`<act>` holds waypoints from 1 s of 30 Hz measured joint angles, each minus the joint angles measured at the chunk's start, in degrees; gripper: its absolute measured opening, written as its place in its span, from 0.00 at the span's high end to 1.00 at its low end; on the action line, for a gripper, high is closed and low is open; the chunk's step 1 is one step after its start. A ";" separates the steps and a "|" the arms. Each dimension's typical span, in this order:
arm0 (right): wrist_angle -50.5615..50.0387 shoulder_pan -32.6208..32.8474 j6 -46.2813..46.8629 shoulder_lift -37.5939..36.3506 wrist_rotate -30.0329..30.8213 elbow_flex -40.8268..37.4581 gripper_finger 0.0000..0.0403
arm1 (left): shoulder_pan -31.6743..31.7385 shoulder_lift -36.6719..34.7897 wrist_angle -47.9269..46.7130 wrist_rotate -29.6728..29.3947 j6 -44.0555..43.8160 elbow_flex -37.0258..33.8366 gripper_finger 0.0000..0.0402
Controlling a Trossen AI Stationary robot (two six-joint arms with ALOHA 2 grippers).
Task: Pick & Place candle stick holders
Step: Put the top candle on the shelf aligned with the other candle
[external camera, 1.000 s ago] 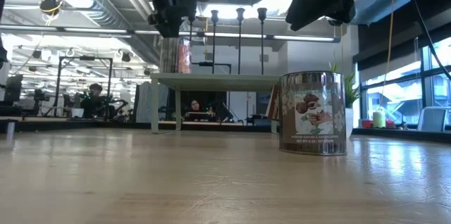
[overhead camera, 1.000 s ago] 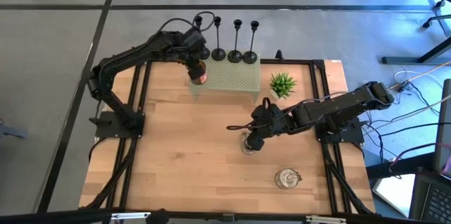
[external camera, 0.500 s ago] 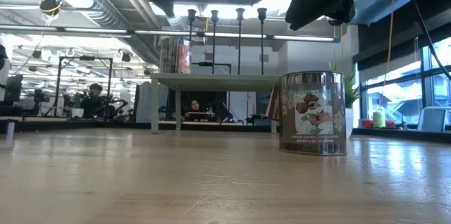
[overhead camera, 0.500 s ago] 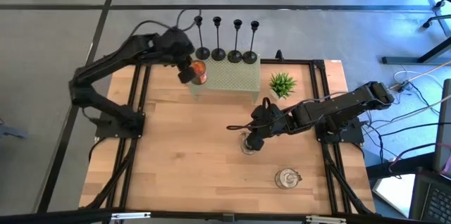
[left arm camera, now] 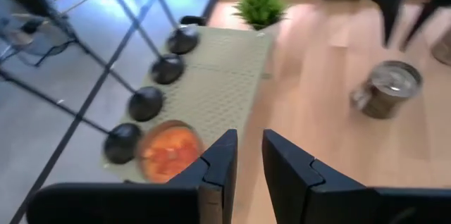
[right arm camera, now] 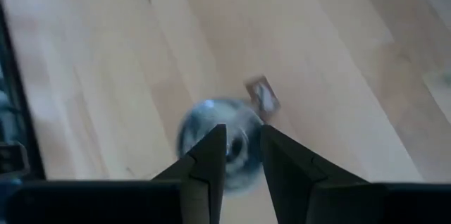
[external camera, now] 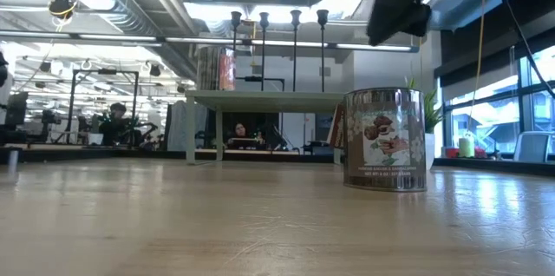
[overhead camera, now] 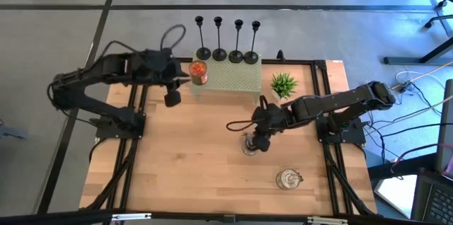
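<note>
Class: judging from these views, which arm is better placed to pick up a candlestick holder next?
Probably the left: the left gripper hangs beside the green stand bearing the candlestick holders, while the right gripper is over a jar mid-table.

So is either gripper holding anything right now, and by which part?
Nothing is held. The left gripper is empty, off the raised mat's left end. The right gripper hovers empty over the small glass jar.

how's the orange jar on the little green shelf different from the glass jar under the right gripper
The orange jar stands up on the green shelf beside the candle stick holders; the clear jar stands down on the wooden table. The orange jar shows orange-red from above, the clear jar looks colourless. The right gripper hovers over the clear jar; the left gripper is off the orange jar's side. Both are short and round.
</note>
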 joint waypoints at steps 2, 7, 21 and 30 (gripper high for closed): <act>-2.99 -0.02 1.74 0.43 -0.29 0.02 0.77 | -1.97 -0.45 1.54 0.00 -0.49 -3.10 0.84; -8.20 0.30 8.09 3.84 -1.91 0.00 0.77 | -7.05 -0.61 8.71 0.00 -2.55 -12.68 0.84; -6.14 0.07 9.26 10.26 -6.83 0.00 0.78 | -13.52 -0.07 17.56 -0.24 -4.82 -21.68 0.85; -4.83 -0.61 9.46 12.55 -6.38 0.31 0.83 | -13.88 -0.07 17.95 -0.24 -4.78 -21.68 0.85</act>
